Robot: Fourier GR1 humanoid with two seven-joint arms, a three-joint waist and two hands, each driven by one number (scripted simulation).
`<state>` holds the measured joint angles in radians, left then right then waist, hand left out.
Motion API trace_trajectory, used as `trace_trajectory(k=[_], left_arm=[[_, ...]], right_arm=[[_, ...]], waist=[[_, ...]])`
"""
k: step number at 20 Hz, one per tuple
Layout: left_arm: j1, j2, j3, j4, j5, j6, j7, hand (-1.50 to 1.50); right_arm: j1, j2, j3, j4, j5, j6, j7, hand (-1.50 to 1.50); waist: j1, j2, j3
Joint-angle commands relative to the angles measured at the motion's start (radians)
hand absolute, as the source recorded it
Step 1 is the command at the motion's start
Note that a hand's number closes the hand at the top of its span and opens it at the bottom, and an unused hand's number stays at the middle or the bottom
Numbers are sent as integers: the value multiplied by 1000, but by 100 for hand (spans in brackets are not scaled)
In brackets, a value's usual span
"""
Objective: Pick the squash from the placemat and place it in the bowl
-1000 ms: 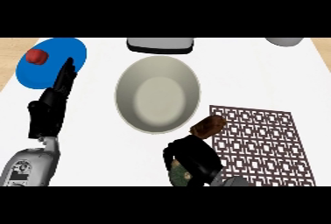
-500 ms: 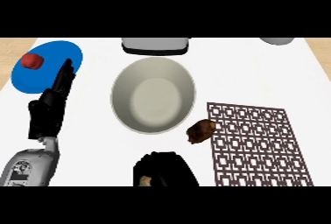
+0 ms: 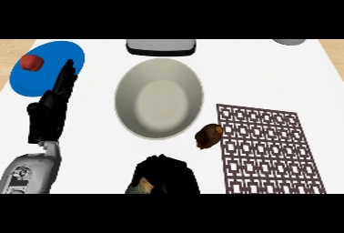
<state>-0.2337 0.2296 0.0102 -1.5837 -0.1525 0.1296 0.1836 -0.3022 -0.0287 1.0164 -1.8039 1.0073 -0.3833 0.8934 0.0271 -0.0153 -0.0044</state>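
Observation:
A small brown lump lies at the left edge of the dark lattice placemat (image 3: 269,150), just below and right of the bowl's rim. The large grey bowl (image 3: 159,98) stands in the middle of the counter with nothing in it. My right hand (image 3: 164,175) is low in the view, below the bowl and to the left of the brown lump, apart from it. Its fingers are curled and I see the green squash between them. My left hand (image 3: 50,111) rests open at the left, fingers pointing up toward the blue plate.
A blue plate (image 3: 57,59) at the far left carries a small red item (image 3: 32,62). A grey and black container (image 3: 161,46) stands behind the bowl. Part of a grey object (image 3: 290,41) shows at the back right.
My right hand has moved left and down, away from the brown lump. The lump has slid slightly down along the placemat's left edge. The left hand has stayed still.

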Motion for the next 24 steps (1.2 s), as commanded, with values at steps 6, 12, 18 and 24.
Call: trace_trajectory(k=[6,12,18,24], left_arm=[[-1,-21,-20,-10,-9,3,-9,0],[-14,-7,-13,-29,-12,-5,23,0],[-24,-32,-21,6,-30,14,-1,0],[20,-16,14,-15,-3,-7,-40,0]], right_arm=[[-350,28,-82,145,24,-179,333,150],[-569,28,-241,385,-22,-204,288,150],[-671,28,-277,665,21,-198,257,150],[-678,28,-368,940,-15,-312,68,150]], waist=[[19,14,2],[25,18,3],[9,21,3],[6,23,4]])
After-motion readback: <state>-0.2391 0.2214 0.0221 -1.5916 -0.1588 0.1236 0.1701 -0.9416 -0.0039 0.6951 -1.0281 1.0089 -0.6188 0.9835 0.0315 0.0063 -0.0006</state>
